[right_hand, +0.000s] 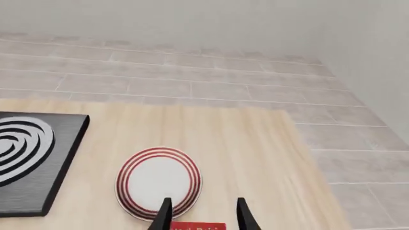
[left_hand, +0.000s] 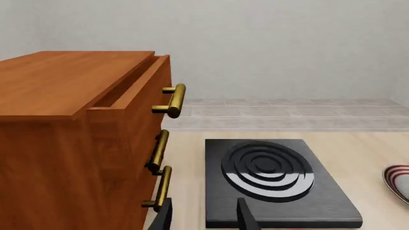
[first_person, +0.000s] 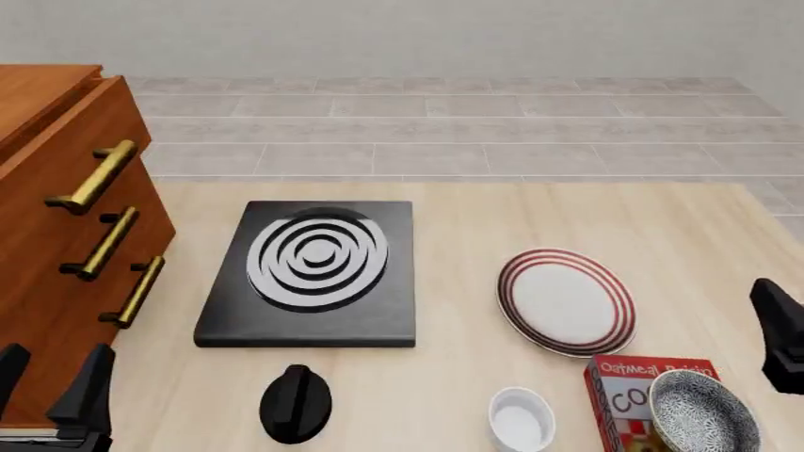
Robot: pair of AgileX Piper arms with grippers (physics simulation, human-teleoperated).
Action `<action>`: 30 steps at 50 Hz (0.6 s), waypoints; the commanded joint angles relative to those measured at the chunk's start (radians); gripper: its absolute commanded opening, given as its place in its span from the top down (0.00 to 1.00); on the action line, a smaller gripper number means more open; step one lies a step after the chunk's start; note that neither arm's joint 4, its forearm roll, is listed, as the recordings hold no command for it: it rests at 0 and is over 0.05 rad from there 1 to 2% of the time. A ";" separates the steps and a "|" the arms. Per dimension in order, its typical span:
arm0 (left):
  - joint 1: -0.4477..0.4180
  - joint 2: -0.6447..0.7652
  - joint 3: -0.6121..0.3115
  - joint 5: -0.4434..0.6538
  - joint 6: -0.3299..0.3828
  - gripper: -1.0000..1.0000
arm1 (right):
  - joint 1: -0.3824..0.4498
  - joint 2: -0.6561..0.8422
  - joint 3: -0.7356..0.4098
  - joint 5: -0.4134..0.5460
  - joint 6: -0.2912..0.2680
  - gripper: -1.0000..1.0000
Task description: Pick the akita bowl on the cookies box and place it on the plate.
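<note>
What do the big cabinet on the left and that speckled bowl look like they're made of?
The cabinet looks like reddish-brown wood with a smooth, lightly glossy finish: faint grain shows on its top and drawer fronts. Its handles look like polished brass, golden with bright highlights. The akita bowl, sitting on the cookies box, looks like glazed ceramic with a dense black-and-white speckle, though a render leaves that open.

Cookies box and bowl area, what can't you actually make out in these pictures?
- Cookies box, front view: lettering cut short by the akita bowl on it and the bottom edge; right wrist view shows only its top strip.
- Akita bowl: absent from both wrist views.
- Plate, left wrist view: mostly cut off by the frame edge.
- Right gripper, front view: mostly off the right edge.
- Black knob-like object, front view: identity unclear.
</note>
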 commanded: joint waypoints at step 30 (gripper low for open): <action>0.000 0.000 0.000 0.000 0.000 0.00 | -0.137 0.077 -0.153 0.310 0.047 0.00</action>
